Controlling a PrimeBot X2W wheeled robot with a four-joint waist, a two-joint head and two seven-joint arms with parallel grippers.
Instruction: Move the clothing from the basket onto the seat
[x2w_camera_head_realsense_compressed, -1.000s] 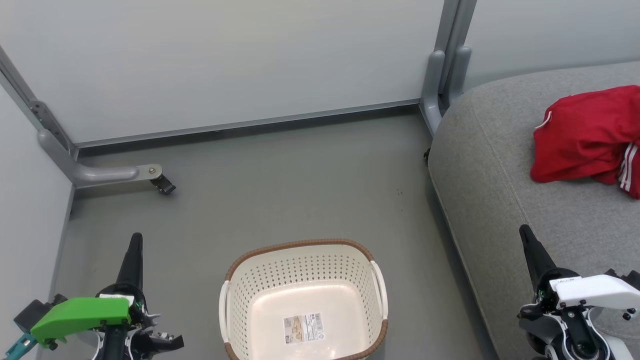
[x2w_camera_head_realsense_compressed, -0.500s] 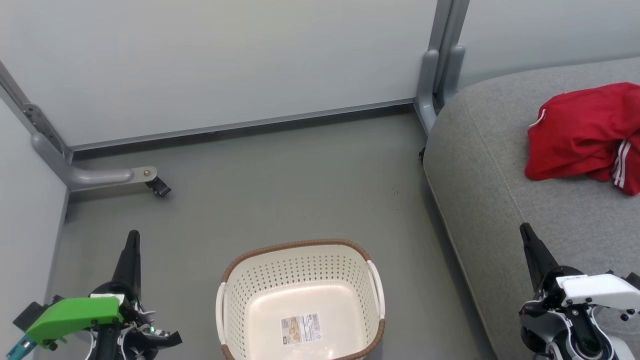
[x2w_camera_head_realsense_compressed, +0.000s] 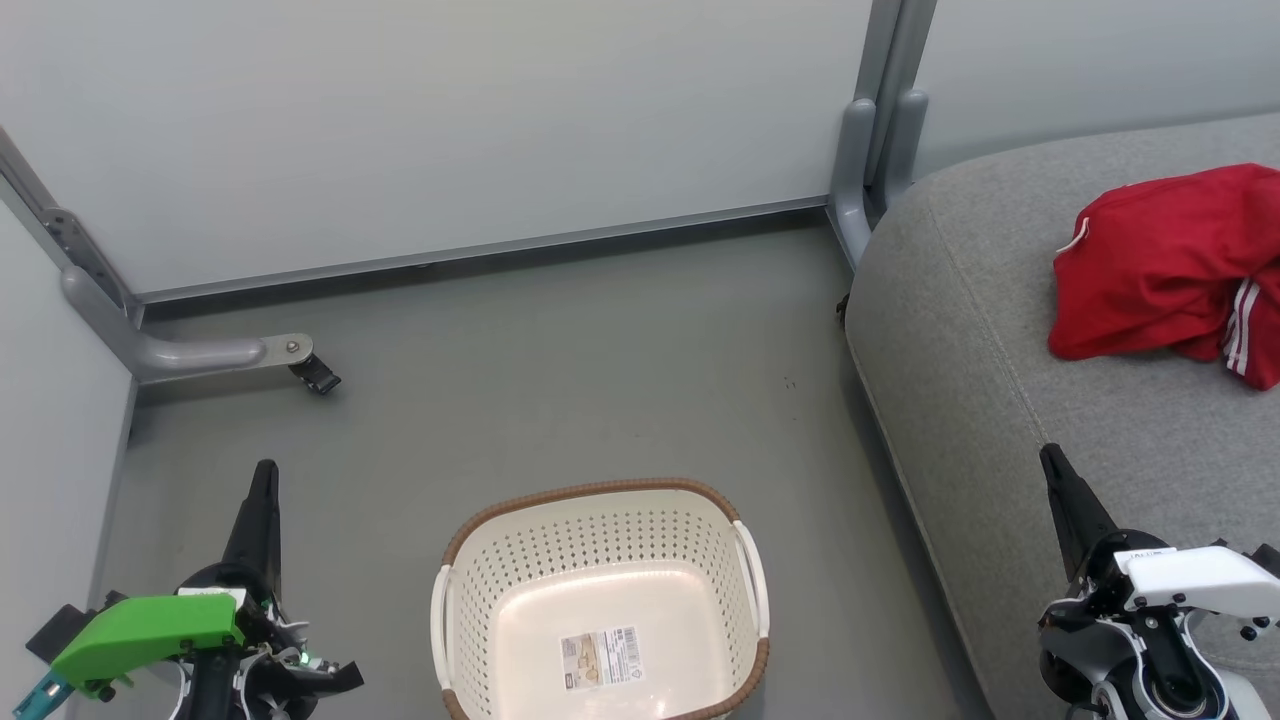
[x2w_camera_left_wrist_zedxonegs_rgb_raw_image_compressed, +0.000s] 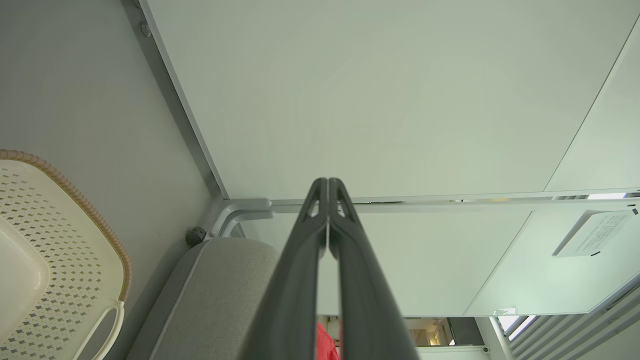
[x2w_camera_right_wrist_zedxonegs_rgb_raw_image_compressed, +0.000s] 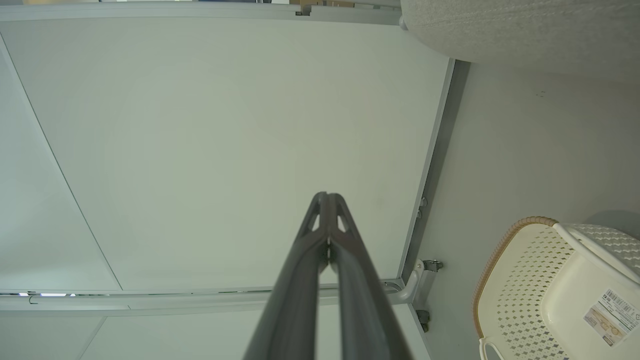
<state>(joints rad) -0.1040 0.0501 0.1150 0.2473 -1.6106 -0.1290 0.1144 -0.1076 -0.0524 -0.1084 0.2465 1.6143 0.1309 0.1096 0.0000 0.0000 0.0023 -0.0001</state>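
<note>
Left hand (x2w_camera_head_realsense_compressed: 264, 478): two long dark fingers pressed together into one tapered point, pinching nothing. Its green cover (x2w_camera_head_realsense_compressed: 150, 632) ends just above the lower edge of the head view. The left wrist view shows the fingers meeting at the tips.

Basket (x2w_camera_head_realsense_compressed: 590, 491): stands on the smooth grey floor (x2w_camera_head_realsense_compressed: 560, 380) between the two hands. It is cream plastic, a rounded rectangle with perforated walls, a brown woven-look rim and loop handles. A paper label (x2w_camera_head_realsense_compressed: 603, 657) lies on the smooth bottom; its print is too small to read. The near end is cut off by the frame.

Seat (x2w_camera_head_realsense_compressed: 1000, 400): a grey woven-fabric cushion with rounded edges and a stitched seam, running out of frame on the right.

Clothing (x2w_camera_head_realsense_compressed: 1150, 270): a crumpled soft red heap with white stripes, lying on the seat, well apart from the basket. Its right part is cut off, and the number of garments cannot be told.

Right hand (x2w_camera_head_realsense_compressed: 1050, 458): dark fingers pressed together, pinching nothing, above the seat's near part. Its white cover (x2w_camera_head_realsense_compressed: 1195, 580) is partly out of frame.
</note>
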